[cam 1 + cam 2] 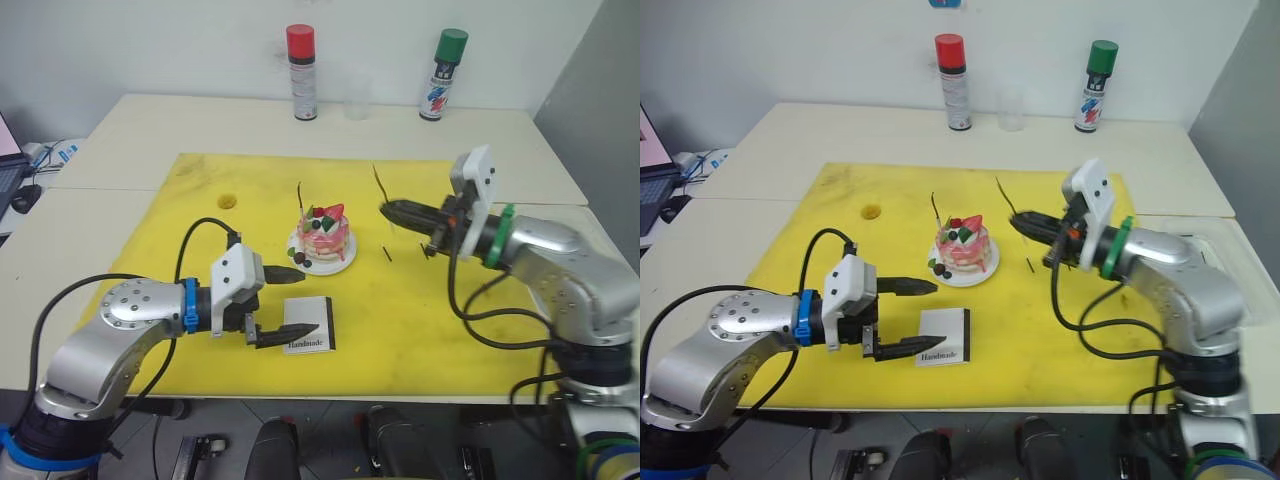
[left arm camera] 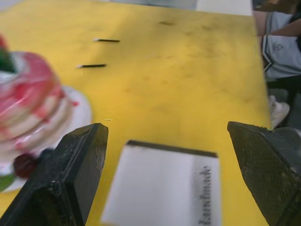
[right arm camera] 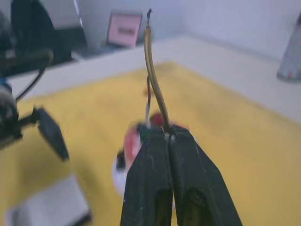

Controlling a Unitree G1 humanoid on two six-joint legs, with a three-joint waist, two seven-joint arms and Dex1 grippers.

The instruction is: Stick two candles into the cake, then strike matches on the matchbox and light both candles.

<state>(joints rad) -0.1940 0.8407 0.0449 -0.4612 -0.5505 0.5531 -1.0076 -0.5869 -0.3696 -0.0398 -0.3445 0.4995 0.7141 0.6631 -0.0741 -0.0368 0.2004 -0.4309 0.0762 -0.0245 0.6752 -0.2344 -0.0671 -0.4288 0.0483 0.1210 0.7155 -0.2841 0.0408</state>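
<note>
Right end effector (image 1: 388, 210) grips a candle (image 3: 155, 80) beside the cake (image 1: 323, 237); left end effector (image 1: 292, 304) gapes above the matchbox (image 1: 310, 338).

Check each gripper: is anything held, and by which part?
The right gripper pinches a thin pale gold candle by its lower end, wick tip up. The left gripper is open and empty above the flat white matchbox.

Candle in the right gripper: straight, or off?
Off. The candle clamped in the right gripper is visibly bowed along its length, not straight, and leans in the head view. The candle in the cake stands near upright. Nothing looks spilled.
</note>
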